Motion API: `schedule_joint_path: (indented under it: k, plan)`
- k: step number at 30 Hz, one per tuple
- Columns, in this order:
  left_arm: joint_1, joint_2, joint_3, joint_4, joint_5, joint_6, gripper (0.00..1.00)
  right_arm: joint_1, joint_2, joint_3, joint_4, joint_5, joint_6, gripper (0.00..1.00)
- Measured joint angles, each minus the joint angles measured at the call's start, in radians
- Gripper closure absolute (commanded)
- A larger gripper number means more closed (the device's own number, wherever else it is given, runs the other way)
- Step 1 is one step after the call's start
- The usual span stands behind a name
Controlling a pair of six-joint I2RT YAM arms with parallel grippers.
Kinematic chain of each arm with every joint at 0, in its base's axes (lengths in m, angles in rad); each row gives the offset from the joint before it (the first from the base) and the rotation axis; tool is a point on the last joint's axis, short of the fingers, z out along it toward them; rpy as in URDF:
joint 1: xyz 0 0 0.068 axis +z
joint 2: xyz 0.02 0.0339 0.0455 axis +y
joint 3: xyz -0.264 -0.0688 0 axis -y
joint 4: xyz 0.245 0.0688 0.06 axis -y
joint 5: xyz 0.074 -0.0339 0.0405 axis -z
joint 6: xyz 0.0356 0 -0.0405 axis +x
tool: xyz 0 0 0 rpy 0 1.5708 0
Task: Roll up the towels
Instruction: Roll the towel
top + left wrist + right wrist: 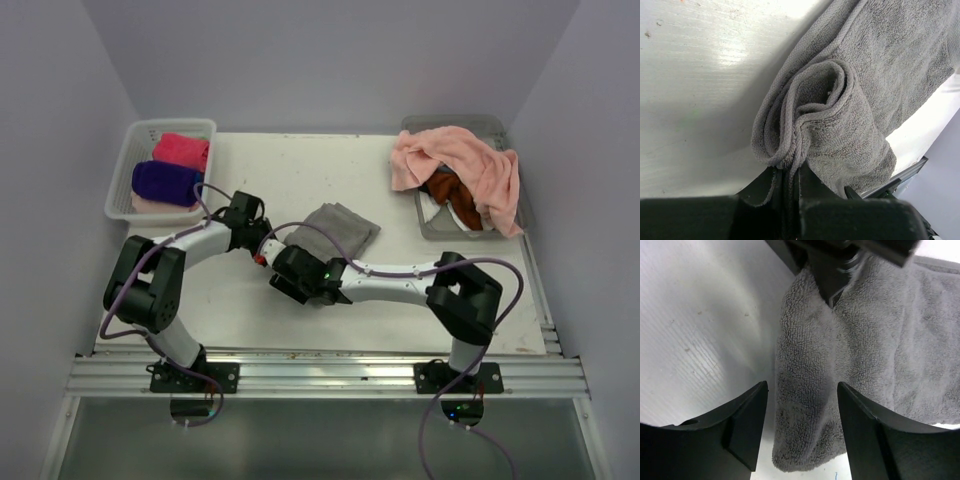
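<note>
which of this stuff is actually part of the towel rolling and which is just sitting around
Part of the job: grey towel, part rolled, pinched by the left gripper; right gripper, open over it; salmon pink towel and rust orange towel, unrolled; hot pink towel and purple towel, rolled.
Just sitting there: white basket holding the rolled ones; grey bin holding the unrolled ones; metal rail.

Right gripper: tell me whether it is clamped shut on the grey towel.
No, in the right wrist view the right gripper has its jaws wide apart, with the grey towel lying in the gap between them.
</note>
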Motion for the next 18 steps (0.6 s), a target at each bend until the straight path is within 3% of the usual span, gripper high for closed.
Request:
schedule_joint_path:
  k: [6,9,10,11,15,16,18]
  plan:
    - [0.008,-0.013,0.0,-0.013,0.0,0.0,1.0,0.005,0.045,-0.002,0.025,0.022,-0.018,0.53]
    - [0.012,-0.025,0.0,-0.016,0.0,0.0,1.0,0.005,0.061,-0.007,0.051,0.044,-0.023,0.76]
    - [0.012,-0.03,0.0,-0.018,0.0,0.0,1.0,0.005,0.064,-0.01,0.059,0.049,-0.027,0.91]
    - [0.013,-0.035,0.0,-0.02,-0.001,0.0,1.0,0.005,0.065,-0.011,0.063,0.055,-0.032,0.99]
    - [0.018,-0.054,0.0,-0.026,-0.008,0.001,0.97,0.005,0.064,-0.011,0.083,0.058,-0.032,1.0]
    - [0.021,-0.058,0.0,-0.03,-0.01,0.002,0.93,0.005,0.064,-0.011,0.086,0.05,-0.032,1.0]
    - [0.028,-0.064,0.0,-0.043,-0.012,0.01,0.71,0.001,0.062,-0.011,0.091,0.024,-0.026,1.0]
